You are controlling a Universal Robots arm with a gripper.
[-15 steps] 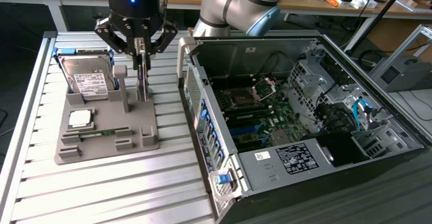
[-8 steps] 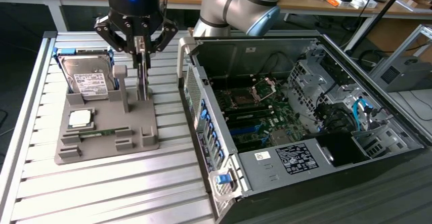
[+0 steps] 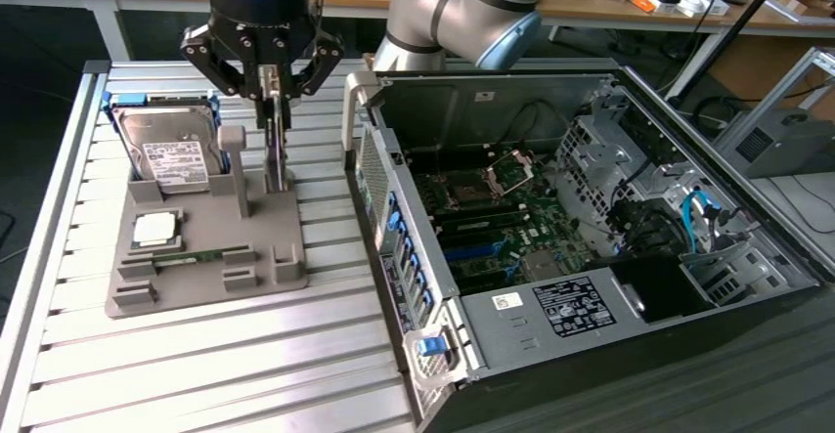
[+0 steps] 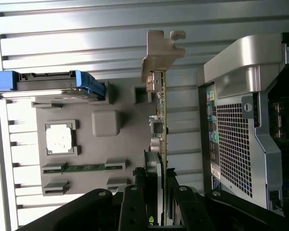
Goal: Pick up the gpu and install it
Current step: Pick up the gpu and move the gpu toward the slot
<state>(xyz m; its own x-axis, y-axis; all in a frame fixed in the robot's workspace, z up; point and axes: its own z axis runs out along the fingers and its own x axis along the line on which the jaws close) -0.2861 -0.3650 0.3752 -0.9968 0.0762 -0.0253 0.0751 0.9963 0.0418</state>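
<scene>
The gpu [image 3: 277, 154] is a thin green card with a silver end bracket [image 4: 156, 57], standing on edge at the slot of the grey holder [image 3: 268, 262]. My gripper [image 3: 272, 110] comes down from above, with one finger on each side of the card's upper edge, shut on it. In the wrist view the card [image 4: 161, 125] runs edge-on out from between the black fingers [image 4: 135, 204], the gripper [image 4: 154, 207] clamped on it. Whether the card's lower edge still rests in the holder I cannot tell. The open computer case [image 3: 679, 150] lies at the exterior view's right, its motherboard [image 3: 503, 228] exposed.
The holder also carries a silver hard drive [image 3: 170, 150] in a blue frame, a processor chip [image 3: 154, 228] and a narrow memory stick [image 3: 196, 255]. The case's rear panel [image 4: 236, 139] stands close beside the card. Slatted aluminium table [image 3: 196, 365] extends in front.
</scene>
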